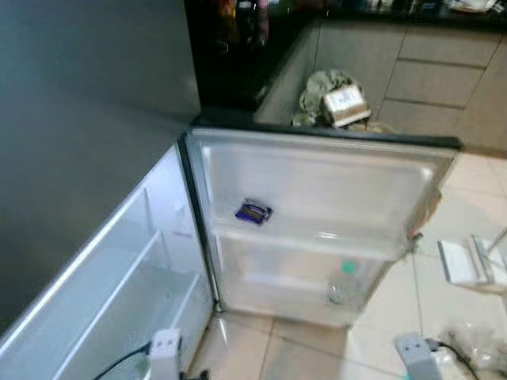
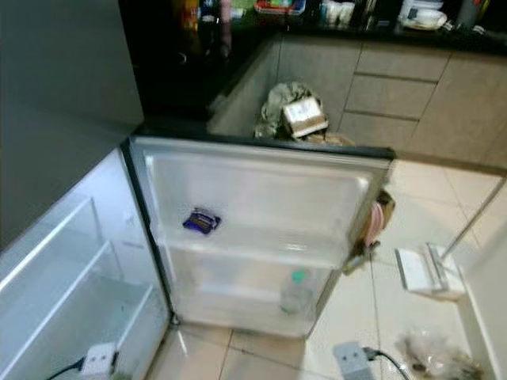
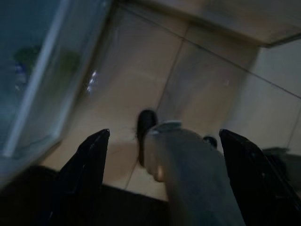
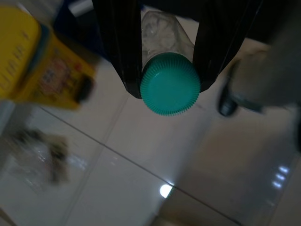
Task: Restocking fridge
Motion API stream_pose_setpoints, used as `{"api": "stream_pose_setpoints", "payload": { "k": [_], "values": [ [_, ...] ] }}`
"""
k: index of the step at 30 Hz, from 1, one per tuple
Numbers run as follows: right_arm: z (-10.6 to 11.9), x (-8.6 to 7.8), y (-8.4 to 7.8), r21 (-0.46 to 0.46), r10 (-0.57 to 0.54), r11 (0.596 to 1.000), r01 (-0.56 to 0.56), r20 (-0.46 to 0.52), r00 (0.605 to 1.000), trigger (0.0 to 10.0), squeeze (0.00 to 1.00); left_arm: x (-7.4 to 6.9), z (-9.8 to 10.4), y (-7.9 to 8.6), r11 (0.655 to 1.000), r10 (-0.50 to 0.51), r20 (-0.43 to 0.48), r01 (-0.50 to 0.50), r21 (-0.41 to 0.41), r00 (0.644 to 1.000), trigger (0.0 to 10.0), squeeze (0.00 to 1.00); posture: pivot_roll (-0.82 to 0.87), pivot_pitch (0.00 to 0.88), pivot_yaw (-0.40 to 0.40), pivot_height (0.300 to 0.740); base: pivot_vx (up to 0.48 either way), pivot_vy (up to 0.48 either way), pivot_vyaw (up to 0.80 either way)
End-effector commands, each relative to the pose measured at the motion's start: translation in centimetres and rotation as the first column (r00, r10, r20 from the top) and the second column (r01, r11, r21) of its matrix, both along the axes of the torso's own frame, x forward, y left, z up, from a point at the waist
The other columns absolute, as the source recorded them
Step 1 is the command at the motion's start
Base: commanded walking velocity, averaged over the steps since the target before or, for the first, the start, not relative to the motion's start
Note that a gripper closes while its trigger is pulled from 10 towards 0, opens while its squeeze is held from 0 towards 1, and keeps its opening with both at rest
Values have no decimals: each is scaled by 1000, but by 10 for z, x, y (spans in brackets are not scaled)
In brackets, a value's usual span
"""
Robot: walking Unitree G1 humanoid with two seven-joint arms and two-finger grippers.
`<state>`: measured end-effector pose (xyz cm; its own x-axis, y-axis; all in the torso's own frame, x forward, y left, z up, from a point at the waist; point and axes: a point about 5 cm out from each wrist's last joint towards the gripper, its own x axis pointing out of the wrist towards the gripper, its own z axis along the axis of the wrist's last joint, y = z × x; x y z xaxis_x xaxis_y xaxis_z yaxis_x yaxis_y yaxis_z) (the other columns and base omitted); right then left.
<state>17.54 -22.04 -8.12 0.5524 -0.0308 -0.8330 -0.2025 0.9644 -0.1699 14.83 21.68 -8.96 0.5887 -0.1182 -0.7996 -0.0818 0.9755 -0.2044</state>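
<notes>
Ahead and left of the right gripper [image 4: 169, 70], closed on a green-capped bottle [image 4: 170, 89], stands the open fridge door's lower shelf [image 1: 301, 297].

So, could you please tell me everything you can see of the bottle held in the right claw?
The bottle looks like clear, crinkled plastic with a ribbed teal-green screw cap, which is on. The right claw grips it, one black finger pressed on each side just behind the cap, which points toward the camera. It hangs above the pale tiled floor, touching nothing else visible. Whether there is anything inside cannot be told.
</notes>
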Motion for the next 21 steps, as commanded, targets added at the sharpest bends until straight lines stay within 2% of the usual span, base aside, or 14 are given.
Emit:
{"api": "stream_pose_setpoints", "payload": {
  "k": [1, 5, 7, 10, 18, 21],
  "values": [
    [-2, -8, -5, 22, -20, 1000, 20, -7, 1000, 10000, 0, 2, 0, -4, 1000, -17, 0, 17, -2, 1000, 10000, 0, -74, 0, -10, 740, 0, 0, 0],
    [-1, -4, -1, 77, -20, 997, 19, 11, 1000, 10000, 0, 2, 0, -4, 1000, -16, -2, 16, -2, 1000, 10000, 0, -74, 0, -9, 740, 0, 0, 0],
    [1, -1, 4, 134, -7, 991, 4, 21, 1000, 10000, 0, 2, 0, -4, 1000, -18, -3, 18, -1, 1000, 10000, 0, -75, 0, -8, 740, 0, 0, 0],
    [1, 0, 5, 146, -3, 989, -1, 23, 1000, 10000, 0, 2, 0, -4, 1000, -18, -3, 18, -2, 1000, 10000, 0, -75, 0, -8, 740, 0, 0, 0],
    [4, 7, 23, 266, 130, 954, -136, 38, 991, 10000, 0, 2, 0, -5, 999, -35, -4, 35, -2, 999, 10000, 0, -76, 0, -8, 740, 0, 0, 0],
    [6, 10, 27, 295, 166, 940, -173, 49, 985, 10000, 0, 1, -1, -6, 999, -47, -11, 46, -17, 999, 10000, 0, -76, 0, -7, 740, 0, -397, 0]
  ]
}}
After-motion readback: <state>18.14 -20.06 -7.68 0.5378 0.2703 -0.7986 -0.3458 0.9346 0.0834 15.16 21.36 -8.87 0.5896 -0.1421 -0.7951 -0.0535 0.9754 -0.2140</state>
